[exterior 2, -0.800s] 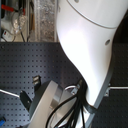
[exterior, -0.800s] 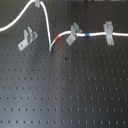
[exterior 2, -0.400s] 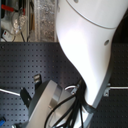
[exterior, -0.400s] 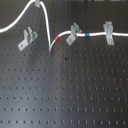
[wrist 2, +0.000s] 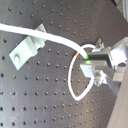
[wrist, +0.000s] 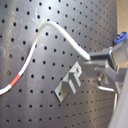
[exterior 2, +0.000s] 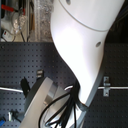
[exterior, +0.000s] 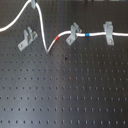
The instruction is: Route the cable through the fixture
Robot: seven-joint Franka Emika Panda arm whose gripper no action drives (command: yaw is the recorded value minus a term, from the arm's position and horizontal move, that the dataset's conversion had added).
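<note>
First exterior view: the white cable (exterior: 42, 27) rises to the tool (exterior: 33, 3) at the upper edge, so that a slack loop drops just beside the fixture (exterior: 27, 39), the wide two-pronged clip on the perforated worktop (exterior: 65, 95); the cord is not yet in its slot. Further along, the cable's red band (exterior: 57, 38) lies just short of the slimmer slanted clip (exterior: 72, 34), the blue band (exterior: 86, 35) lies beyond it, and the cord runs on through the squarish upright clip (exterior: 107, 32). Second exterior view: the arm's white housing (exterior 2: 87, 40) blocks most of the scene; only short cable ends and one clip (exterior 2: 105, 86) show at the sides, and the grasp is hidden. First wrist view: the tool's fingers (wrist: 100, 59) are pressed onto the cable, pinching it above the fixture (wrist: 68, 82), presumably to carry it over the prongs. Second wrist view: the same pinch appears, with the cord arching past the fixture (wrist 2: 27, 47), clear of it, in a loop which the first wrist view shows too.
</note>
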